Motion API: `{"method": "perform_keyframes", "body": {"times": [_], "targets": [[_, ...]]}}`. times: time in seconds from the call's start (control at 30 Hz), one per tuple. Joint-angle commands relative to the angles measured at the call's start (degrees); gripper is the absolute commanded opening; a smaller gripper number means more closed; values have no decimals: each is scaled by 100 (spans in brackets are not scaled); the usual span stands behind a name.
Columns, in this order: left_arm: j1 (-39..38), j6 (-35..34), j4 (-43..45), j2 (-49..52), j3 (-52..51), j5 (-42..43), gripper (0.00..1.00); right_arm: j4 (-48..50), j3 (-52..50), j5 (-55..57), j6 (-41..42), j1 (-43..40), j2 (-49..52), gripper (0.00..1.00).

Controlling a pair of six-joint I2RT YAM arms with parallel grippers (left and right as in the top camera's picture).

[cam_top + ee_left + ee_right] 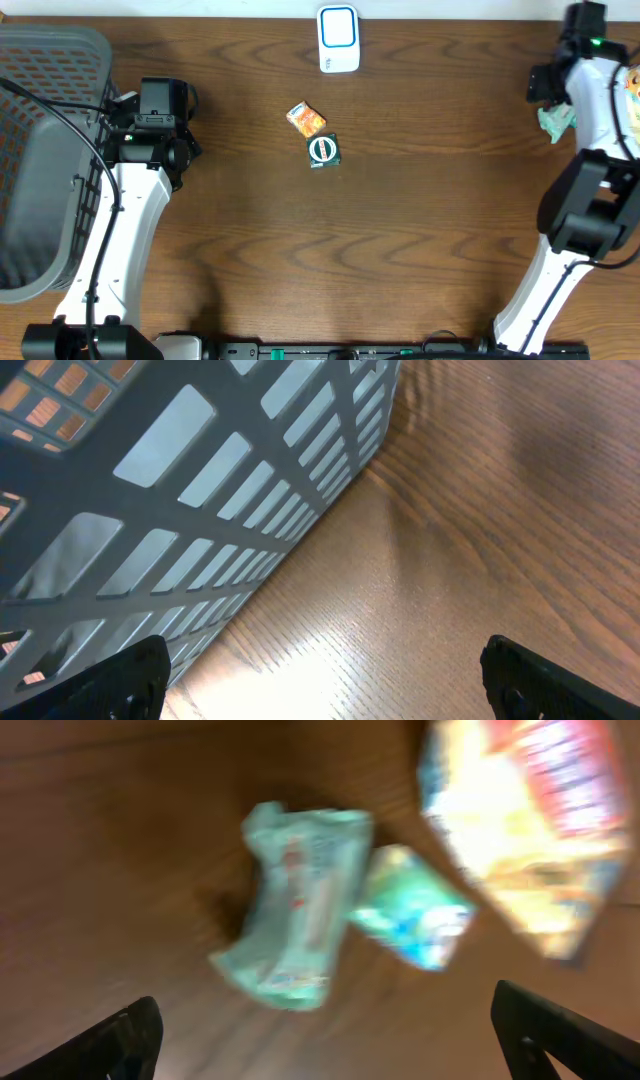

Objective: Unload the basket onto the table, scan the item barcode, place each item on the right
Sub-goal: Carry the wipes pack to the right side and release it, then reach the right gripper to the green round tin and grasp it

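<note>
At the right end effector [330,1040], a wide-open gap, nothing held. Below it, three soft wrappers on the brown wood-grain bench [420,230]: one crumpled mint-green packet [295,905], touching it one smaller glossy green-blue sachet [412,920], beside these one large orange-yellow bag [530,830], all blurred. At the left end effector [320,680], equally wide and empty, one grey plastic lattice basket [200,510] alongside. Mid-bench, two more items: one crinkled orange packet [306,119], just beside it one square dark-green packet [323,151] with a white ring, near one white rounded scanner [339,38].
</note>
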Motion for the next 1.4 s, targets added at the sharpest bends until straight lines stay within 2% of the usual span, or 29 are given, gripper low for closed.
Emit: {"method": "perform_keyframes", "body": {"times": [0.0,0.13,0.2,0.27,0.4,0.67,0.83,1.1,1.17,1.23,1.37], "targets": [[24,74,-13,24,-15,-136,98,-83,-52,-2833,299,26,17,99],[24,74,-13,24,-15,-136,98,-214,-52,-5372,337,170,17,99],[24,74,-13,24,-15,-133,98,-354,-52,-6041,334,328,17,99],[24,74,-13,24,-15,-136,98,-586,-52,-6216,332,599,17,99],[24,74,-13,24,-15,-136,98,-935,-52,-5713,94,1261,55,99],[24,74,-13,24,-15,-136,98,-1139,-52,-4116,310,2885,343,99],[24,74,-15,24,-15,-136,98,-824,-52,-2909,1029,3722,490,99],[24,74,-13,24,-15,-136,98,-542,-52,-2166,1445,4544,586,99],[24,74,-13,24,-15,-136,98,-588,-52,-2020,1727,4701,586,90],[24,74,-13,24,-15,-136,98,-658,-52,-1996,1897,4813,586,86],[24,74,-13,24,-15,-136,98,-691,-52,-1991,2162,4999,601,85]]}}
